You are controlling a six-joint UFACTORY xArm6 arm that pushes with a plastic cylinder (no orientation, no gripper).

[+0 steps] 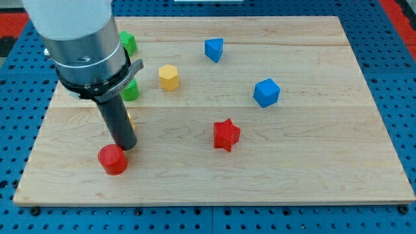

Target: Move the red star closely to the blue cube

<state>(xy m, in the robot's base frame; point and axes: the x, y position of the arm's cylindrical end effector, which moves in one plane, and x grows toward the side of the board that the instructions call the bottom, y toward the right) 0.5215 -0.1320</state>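
Wooden board [312, 182] fills the view. On it, my tip [127, 147] sits just behind the red round block [113, 159], holding nothing, far left of the red star [226, 134]. That star is not yet close to the blue cube [266, 92], so the push is still to do.

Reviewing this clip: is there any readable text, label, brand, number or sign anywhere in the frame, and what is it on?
None. No word, number, brand or sign shows on the wooden board, on the arm's grey housing, or on any block: the red star, blue cube, blue block, yellow block, red cylinder and two partly hidden green blocks are all blank. My tip stands just behind the red cylinder.
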